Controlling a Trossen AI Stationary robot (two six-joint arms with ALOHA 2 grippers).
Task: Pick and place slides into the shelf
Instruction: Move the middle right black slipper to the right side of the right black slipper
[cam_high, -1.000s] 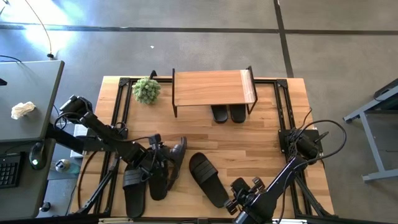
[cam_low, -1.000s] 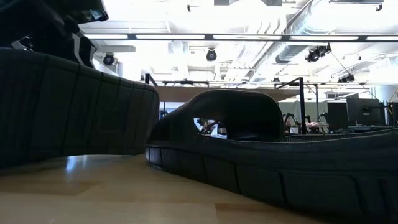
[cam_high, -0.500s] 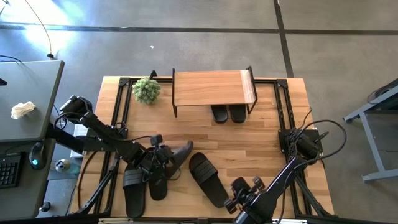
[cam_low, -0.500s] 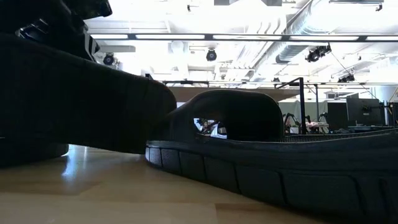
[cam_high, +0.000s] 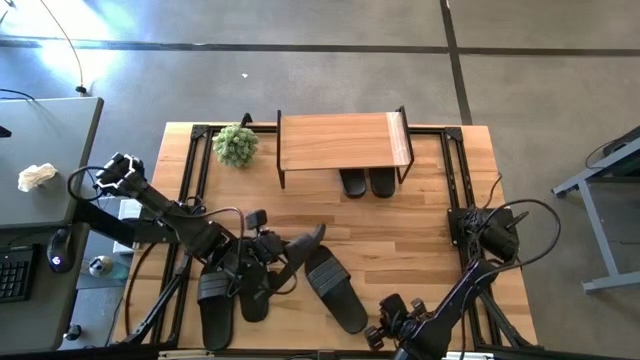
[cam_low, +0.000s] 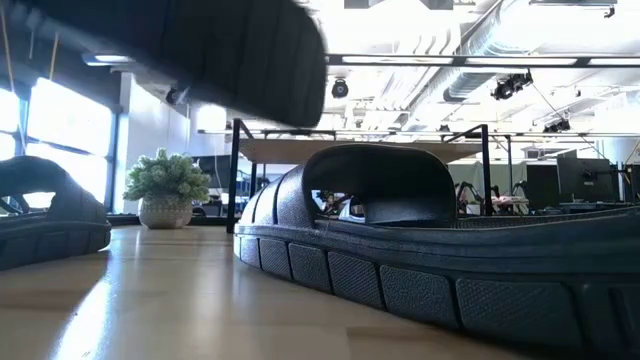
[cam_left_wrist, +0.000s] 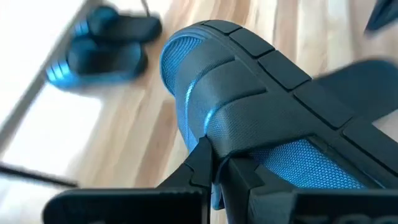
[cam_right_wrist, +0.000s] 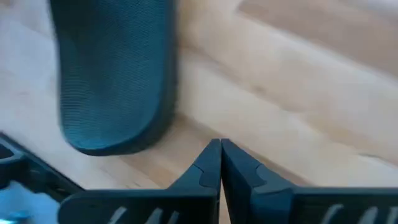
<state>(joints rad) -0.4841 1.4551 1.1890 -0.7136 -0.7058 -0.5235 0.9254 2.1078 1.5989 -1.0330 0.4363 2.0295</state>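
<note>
My left gripper (cam_high: 262, 252) is shut on one black slide (cam_high: 303, 247), which the low view shows as a dark slide (cam_low: 200, 50) hanging above the table. Another slide (cam_high: 335, 288) lies flat on its sole just right of it, and two more slides (cam_high: 228, 298) lie side by side below my left arm. A pair of slides (cam_high: 366, 182) sits under the shelf (cam_high: 340, 142) at the far side. My right gripper (cam_high: 385, 330) waits shut at the table's near edge, close to the flat slide's near end (cam_right_wrist: 112, 81). My left gripper pinches the ribbed strap of the slide at its edge (cam_left_wrist: 214, 140) between its two fingers. The fingers reach in from the table's left, slanting down. The slide is lifted clear of the table and tilted, its free end (cam_high: 316, 234) pointing toward the far right.
A small potted plant (cam_high: 236, 145) stands left of the shelf at the far side. Bare wooden tabletop (cam_high: 420, 220) lies between the shelf and the slides. A desk with a keyboard (cam_high: 40, 180) stands left of the table.
My left gripper has shut on the slide's strap and gone up and a little toward the table's right edge. The slide has come off the table, tilted, and its free end has swung toward the far right, over the flat slide's far end.
</note>
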